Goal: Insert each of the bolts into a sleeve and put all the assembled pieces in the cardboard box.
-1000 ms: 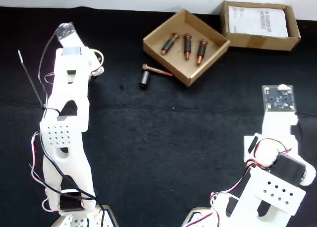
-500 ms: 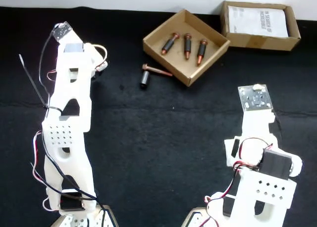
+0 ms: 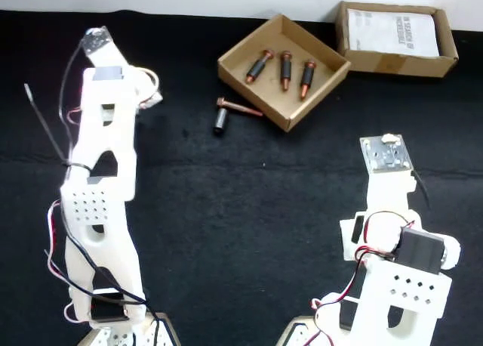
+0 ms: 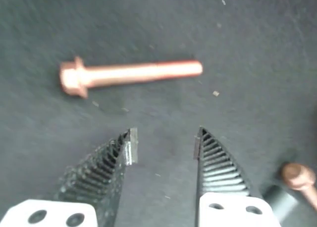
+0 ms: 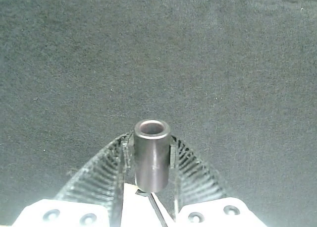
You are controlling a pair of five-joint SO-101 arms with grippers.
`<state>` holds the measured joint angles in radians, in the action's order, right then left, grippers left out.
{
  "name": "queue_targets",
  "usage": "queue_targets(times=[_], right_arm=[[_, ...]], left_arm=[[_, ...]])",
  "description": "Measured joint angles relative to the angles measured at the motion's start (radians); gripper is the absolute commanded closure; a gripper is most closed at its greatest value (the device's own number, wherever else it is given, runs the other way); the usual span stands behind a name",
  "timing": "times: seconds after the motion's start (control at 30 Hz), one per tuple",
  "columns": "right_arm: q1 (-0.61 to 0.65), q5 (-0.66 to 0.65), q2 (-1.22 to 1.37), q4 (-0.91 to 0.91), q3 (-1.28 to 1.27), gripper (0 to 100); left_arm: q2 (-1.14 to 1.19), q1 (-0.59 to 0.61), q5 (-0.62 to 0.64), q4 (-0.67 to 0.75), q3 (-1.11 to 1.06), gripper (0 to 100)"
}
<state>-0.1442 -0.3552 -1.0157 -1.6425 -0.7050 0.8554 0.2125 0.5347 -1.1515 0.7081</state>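
On the black counter point(image 3: 249, 210), the cardboard box point(image 3: 318, 94) holds three assembled pieces point(image 3: 286, 70). The left gripper point(image 4: 165, 138) hangs with jaws parted just short of a bolt point(image 4: 131, 74) lying flat, while the right gripper point(image 5: 151, 146) is clamped around a sleeve point(image 5: 152, 160).

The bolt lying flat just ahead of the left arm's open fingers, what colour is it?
The bolt is copper-coloured, seen best in the left wrist view.
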Motion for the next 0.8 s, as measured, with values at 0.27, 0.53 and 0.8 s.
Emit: queue_targets(times=[0.27,0.53,0.8], right_arm=[[0.003,0.000,0.000,-0.008,0.000,99.1],[0.003,0.000,0.000,-0.029,0.000,99.1],[0.003,0.000,0.000,-0.051,0.000,99.1]], left_arm=[[-0.087,0.029,-0.195,-0.061,0.026,80],[-0.126,0.029,-0.328,-0.097,0.026,79],[-0.126,0.029,-0.322,-0.044,0.026,79]])
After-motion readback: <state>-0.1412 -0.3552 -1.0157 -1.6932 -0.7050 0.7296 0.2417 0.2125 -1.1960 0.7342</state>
